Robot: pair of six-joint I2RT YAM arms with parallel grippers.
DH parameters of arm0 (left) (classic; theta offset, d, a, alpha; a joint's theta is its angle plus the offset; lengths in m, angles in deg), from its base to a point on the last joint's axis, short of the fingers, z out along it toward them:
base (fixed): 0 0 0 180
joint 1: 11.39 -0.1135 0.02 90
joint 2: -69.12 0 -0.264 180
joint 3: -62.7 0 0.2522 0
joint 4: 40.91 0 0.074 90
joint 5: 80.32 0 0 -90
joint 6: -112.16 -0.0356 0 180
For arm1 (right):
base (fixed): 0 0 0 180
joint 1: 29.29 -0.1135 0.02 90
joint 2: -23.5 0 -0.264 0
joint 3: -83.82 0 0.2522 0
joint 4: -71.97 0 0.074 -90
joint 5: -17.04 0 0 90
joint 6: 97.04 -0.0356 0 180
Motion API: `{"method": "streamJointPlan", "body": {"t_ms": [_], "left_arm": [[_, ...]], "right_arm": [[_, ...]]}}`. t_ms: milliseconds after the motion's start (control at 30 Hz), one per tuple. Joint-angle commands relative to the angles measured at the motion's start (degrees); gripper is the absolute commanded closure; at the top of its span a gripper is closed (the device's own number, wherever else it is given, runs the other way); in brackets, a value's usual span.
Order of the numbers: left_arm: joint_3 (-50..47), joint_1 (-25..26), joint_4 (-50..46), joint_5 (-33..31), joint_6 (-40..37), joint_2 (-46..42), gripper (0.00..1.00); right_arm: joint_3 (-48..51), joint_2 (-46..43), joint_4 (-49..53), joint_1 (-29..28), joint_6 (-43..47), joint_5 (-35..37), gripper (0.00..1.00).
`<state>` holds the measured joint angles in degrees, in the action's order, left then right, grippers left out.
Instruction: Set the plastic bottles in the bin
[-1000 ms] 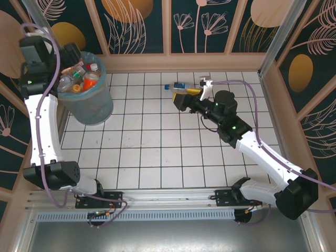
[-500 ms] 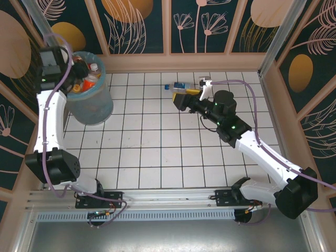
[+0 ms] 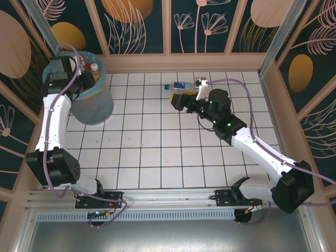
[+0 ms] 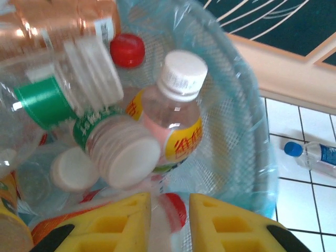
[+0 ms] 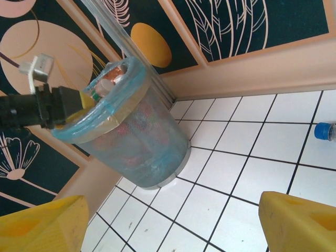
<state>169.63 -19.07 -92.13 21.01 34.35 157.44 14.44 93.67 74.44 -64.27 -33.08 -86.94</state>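
Observation:
The bin (image 3: 94,102), a grey-blue mesh bucket with a light-blue bag, stands in the far left corner and holds several plastic bottles (image 4: 173,123) with white, red and green caps and labels. My left gripper (image 3: 80,83) reaches into its mouth. In the left wrist view its yellow fingers (image 4: 126,220) stand close together, a narrow slit between them, and a blurred red-capped bottle (image 4: 176,210) shows in the slit. One blue-capped bottle (image 3: 182,85) lies on the tiles at the back. My right gripper (image 3: 178,100) hovers just in front of it, open wide and empty.
Wooden wall panels close off the back and both sides of the white tiled floor (image 3: 157,152). In the right wrist view the bin (image 5: 134,139) sits across the tiles to the left, with the blue cap (image 5: 324,130) at the right edge.
My left arm has come down from high above the bin to its mouth, and its jaws have narrowed from wide to nearly closed. The right arm has shifted slightly left.

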Motion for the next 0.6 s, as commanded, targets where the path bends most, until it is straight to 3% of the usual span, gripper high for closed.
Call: {"method": "streamJointPlan", "body": {"t_ms": [0, 233, 567], "left_arm": [[9.1, 0.3, -1.4, 1.6, 0.1, 1.2, 0.72], [19.6, 0.3, -1.5, 3.5, 3.0, 1.4, 0.69], [11.4, 0.6, -5.3, 1.7, -0.1, -0.2, 0.72]], "right_arm": [[-4.2, 2.0, 1.6, -0.2, 0.4, 0.4, 0.15], [-17.0, 13.8, 12.6, 2.3, 4.1, -0.6, 0.13], [-36.4, 34.5, 26.8, 10.5, 8.9, -5.3, 0.18]]}}
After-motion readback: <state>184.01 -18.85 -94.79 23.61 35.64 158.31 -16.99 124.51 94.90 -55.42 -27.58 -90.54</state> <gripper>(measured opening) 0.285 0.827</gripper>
